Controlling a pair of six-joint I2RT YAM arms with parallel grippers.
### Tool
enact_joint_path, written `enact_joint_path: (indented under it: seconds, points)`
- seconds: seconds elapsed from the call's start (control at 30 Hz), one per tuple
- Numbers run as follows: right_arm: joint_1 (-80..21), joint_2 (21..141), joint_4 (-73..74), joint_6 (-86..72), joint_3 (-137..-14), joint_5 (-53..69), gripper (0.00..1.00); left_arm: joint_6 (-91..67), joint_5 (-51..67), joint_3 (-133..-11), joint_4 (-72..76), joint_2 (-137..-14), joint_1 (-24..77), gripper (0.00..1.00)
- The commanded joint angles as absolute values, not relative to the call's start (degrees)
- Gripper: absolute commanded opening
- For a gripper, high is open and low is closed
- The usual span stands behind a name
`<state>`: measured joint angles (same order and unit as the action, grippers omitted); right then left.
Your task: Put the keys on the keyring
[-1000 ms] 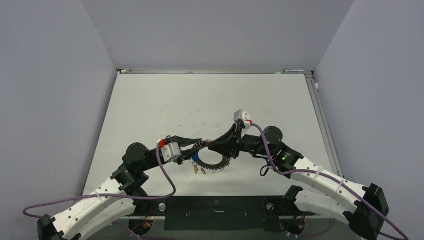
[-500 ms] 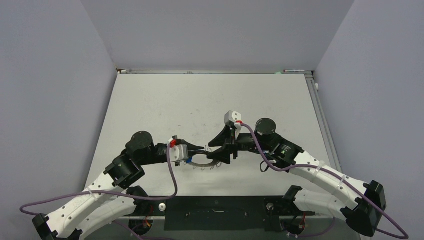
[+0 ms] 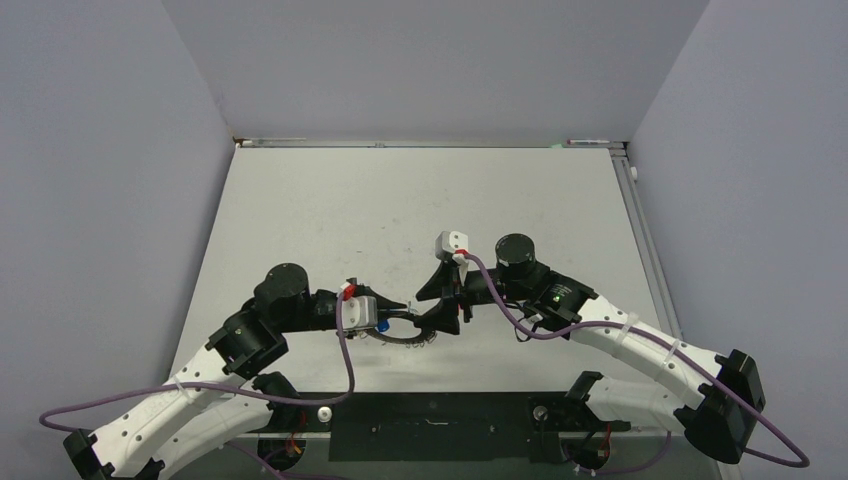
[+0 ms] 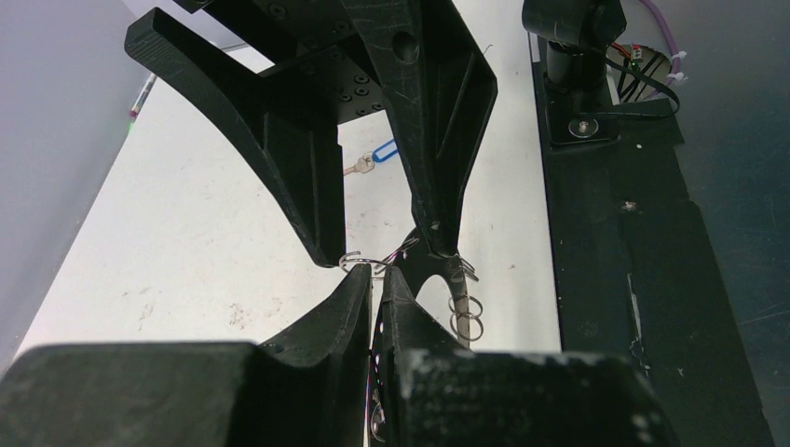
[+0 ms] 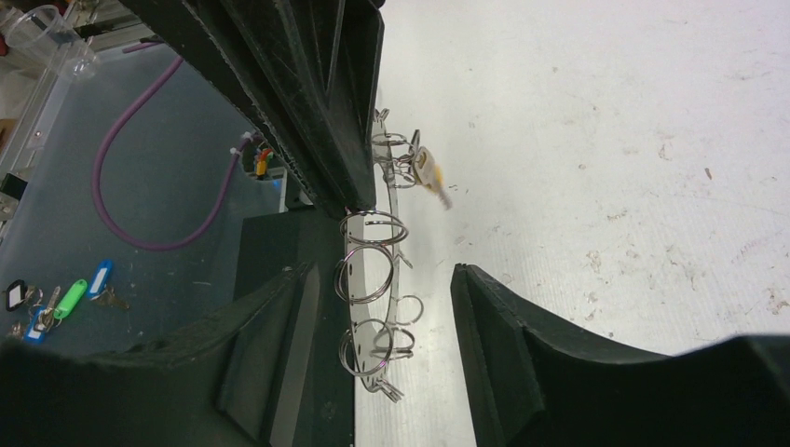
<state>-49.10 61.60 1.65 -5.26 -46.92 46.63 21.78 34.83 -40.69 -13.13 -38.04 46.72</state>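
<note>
Keyring (image 5: 355, 279) sits near the front middle of the bench (image 3: 400, 200), between the two arms. From above most of it is hidden under the wrists, and only a grey arc shows on the near side. The right wrist camera sees it edge-on, as a thin strip hung with small wire rings. Whether its lower edge touches the bench cannot be made out.

A key with a yellow tag (image 5: 430, 179) hangs at the far end of the keyring, blurred. A blue-tagged key (image 4: 377, 154) lies on the bench beyond, half covered by the right arm's parts.

The left fingers (image 4: 349, 307) are pressed together, with the keyring's bumpy strip clamped in the narrow slit between them. The right fingers (image 5: 503, 326) stand well apart, one on each side of the keyring. The strip lies close to one of them and clear of the other, and nothing is gripped.
</note>
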Motion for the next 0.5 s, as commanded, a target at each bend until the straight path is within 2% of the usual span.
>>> enact_joint_path:
  seconds: [0.0, 0.23, 0.37, 0.47]
  points:
    - [-48.2, 61.7, -1.6, -3.7, -47.5, 50.5, 0.59, 22.2, 37.7, -41.0, -9.3, -36.7, 46.8, 0.00]
    - [-47.7, 65.1, -2.7, -3.1, -49.8, 59.8, 0.61, 21.2, 39.7, -41.3, -8.3, -36.0, 46.8, 0.00]
    - [-47.7, 65.7, -5.4, -4.7, -50.2, 61.5, 0.47, 20.3, 40.5, -41.2, -7.6, -35.6, 46.8, 0.00]
    - [-47.6, 65.8, -7.3, -5.9, -50.3, 62.2, 0.47, 19.8, 41.0, -40.9, -7.1, -35.5, 46.8, 0.00]
